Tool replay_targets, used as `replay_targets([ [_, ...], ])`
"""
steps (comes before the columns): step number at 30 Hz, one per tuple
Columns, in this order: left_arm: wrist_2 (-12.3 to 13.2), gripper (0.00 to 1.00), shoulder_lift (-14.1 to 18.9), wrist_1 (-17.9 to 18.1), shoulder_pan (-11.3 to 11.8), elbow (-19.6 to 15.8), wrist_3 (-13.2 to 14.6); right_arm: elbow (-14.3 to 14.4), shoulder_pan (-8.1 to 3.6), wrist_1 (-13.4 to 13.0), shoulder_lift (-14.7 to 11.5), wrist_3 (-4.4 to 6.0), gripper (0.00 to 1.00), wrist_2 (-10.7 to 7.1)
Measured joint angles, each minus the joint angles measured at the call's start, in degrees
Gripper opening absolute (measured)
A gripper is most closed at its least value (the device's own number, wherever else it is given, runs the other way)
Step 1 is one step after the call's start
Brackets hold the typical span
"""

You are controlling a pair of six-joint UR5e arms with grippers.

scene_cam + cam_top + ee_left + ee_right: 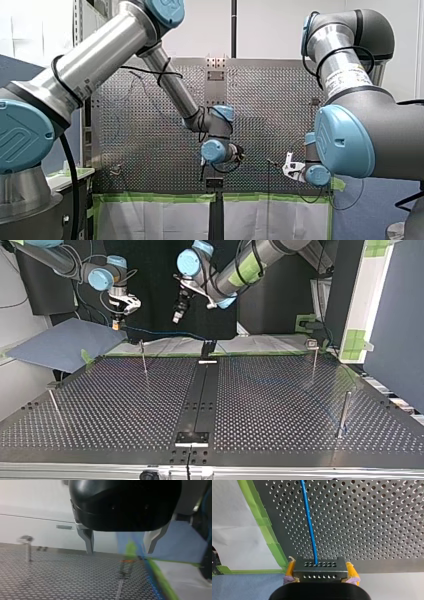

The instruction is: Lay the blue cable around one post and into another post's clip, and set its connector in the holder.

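In the right wrist view my right gripper (pixel 319 573) is shut, yellow pads (pixel 290 568) on either side of a dark grey connector block (pixel 319 567). The blue cable (pixel 309 525) leaves the block and runs straight ahead over the perforated table. In the top view that gripper (pixel 117 324) hangs above the far left edge, and the cable (pixel 160 332) sags rightwards to the black holder (pixel 207 347). My left gripper (pixel 177 316) hovers above the cable, apart from it. Its metal fingers (pixel 88 540) stand open around nothing, the cable (pixel 151 575) a blur beneath them.
Thin posts stand on the table in the top view at the far left (pixel 143 357), far right (pixel 314 360), near right (pixel 344 412) and near left (pixel 55 405). A black strip (pixel 200 395) runs down the middle. Green tape (pixel 268 535) lines the table edge.
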Motion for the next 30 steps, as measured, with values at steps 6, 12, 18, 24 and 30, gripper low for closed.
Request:
replay_targets([
  [6,-0.06,0.98,-3.00,-0.01,0.08,0.03,0.19,-0.02,0.01,0.14,0.00,-0.15,0.00,0.00],
  [12,0.06,0.98,-5.78,0.09,0.39,0.16,0.14,0.00,0.00,0.26,0.00,-0.27,0.00,0.00],
  [18,0.14,0.98,-8.75,-0.07,0.93,1.02,-0.53,0.00,0.01,0.35,0.00,-0.30,0.00,0.01],
  [24,0.74,0.98,-11.48,-1.31,1.35,3.00,-2.50,0.00,0.02,0.38,0.00,-0.30,0.00,0.00],
  [30,1.26,0.98,-14.65,-3.61,1.70,5.37,-4.99,-0.01,0.01,0.37,0.00,-0.30,0.00,0.00],
])
